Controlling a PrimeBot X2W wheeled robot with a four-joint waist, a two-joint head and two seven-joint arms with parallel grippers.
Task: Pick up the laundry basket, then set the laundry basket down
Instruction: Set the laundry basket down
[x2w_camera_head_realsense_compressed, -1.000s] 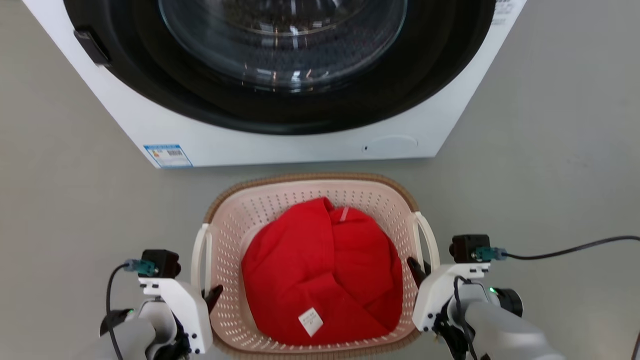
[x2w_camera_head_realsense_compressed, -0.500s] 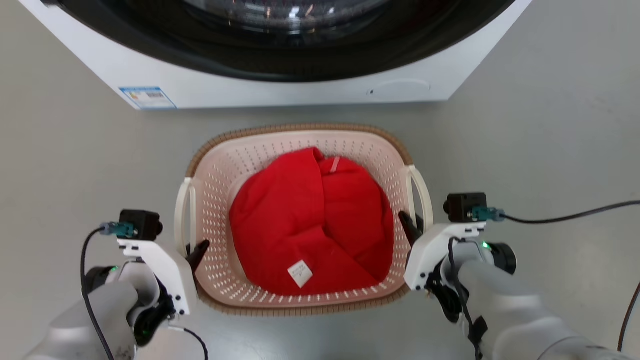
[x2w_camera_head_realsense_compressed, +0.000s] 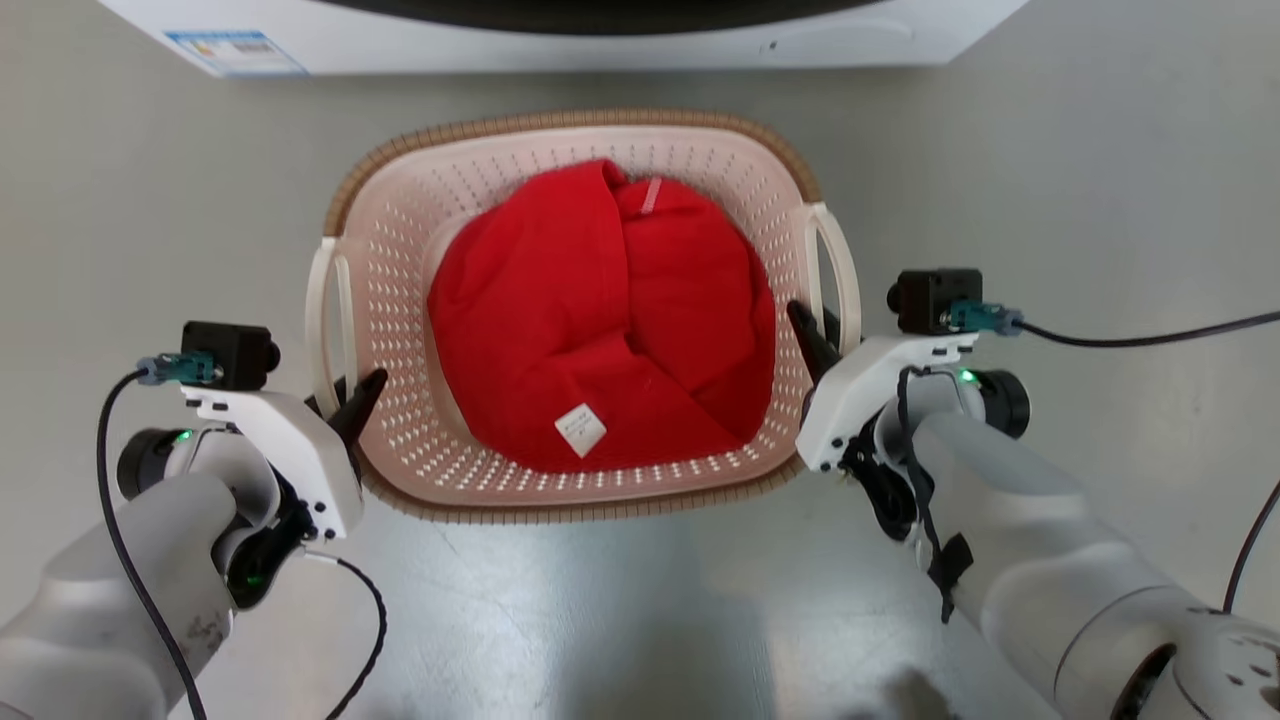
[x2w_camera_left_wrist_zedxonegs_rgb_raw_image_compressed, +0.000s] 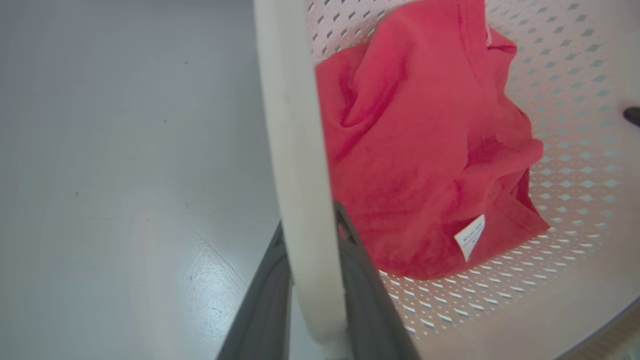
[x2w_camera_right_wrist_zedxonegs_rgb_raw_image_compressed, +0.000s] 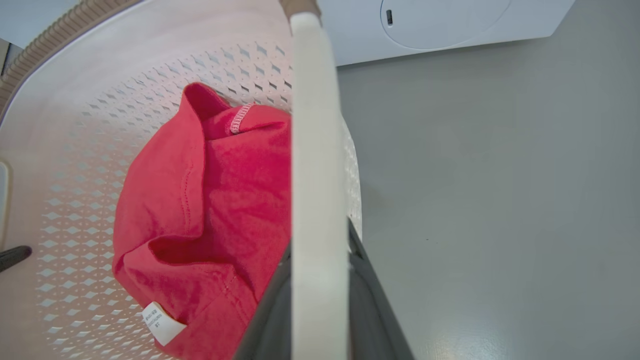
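The washing machine (x2w_camera_head_realsense_compressed: 600, 40) has slid up to a thin white strip at the head view's top edge, because the camera has moved. The laundry basket (x2w_camera_head_realsense_compressed: 395, 330) lies in front of it, now higher in that view and larger; whether it is clear of the floor cannot be told. The crumpled red garment (x2w_camera_head_realsense_compressed: 600, 320) lies inside as before. The left gripper (x2w_camera_head_realsense_compressed: 350, 395) stays clamped narrow on the left handle (x2w_camera_head_realsense_compressed: 322, 320), and the right gripper (x2w_camera_head_realsense_compressed: 815, 325) on the right handle (x2w_camera_head_realsense_compressed: 845, 270). The garment's white label (x2w_camera_head_realsense_compressed: 580, 430) faces up.
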